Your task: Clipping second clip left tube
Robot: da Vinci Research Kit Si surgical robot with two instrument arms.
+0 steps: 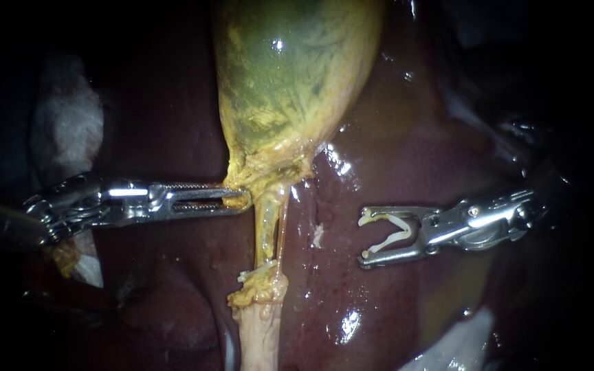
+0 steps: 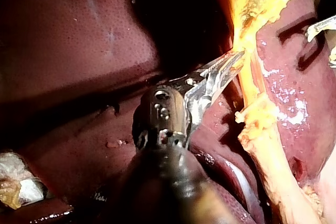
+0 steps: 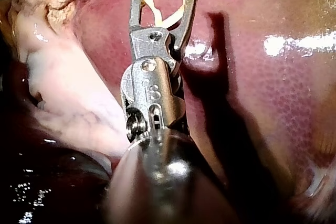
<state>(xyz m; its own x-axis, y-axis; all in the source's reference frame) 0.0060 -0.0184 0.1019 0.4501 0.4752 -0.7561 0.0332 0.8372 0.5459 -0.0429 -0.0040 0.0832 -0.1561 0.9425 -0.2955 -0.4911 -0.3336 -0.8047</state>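
Liver (image 1: 393, 172) is filling the endoscope view, with the gallbladder (image 1: 290, 69) lying on it. The left instrument (image 1: 238, 199) is pinching the gallbladder's neck between closed jaws, and the left tube (image 1: 265, 230) is running down from there with a thinner strand (image 1: 283, 227) just beside it. The right instrument (image 1: 364, 237) is waiting well apart, its jaws spread around an open clip (image 1: 393, 235) seated against both. The left wrist view is showing that pinch close up, the tube looking taut. The right wrist view is showing the clip's two legs sitting at the jaw tips. To my eye, the clip risks catching the thin strand too, or the tube going slack if the pinch slips.
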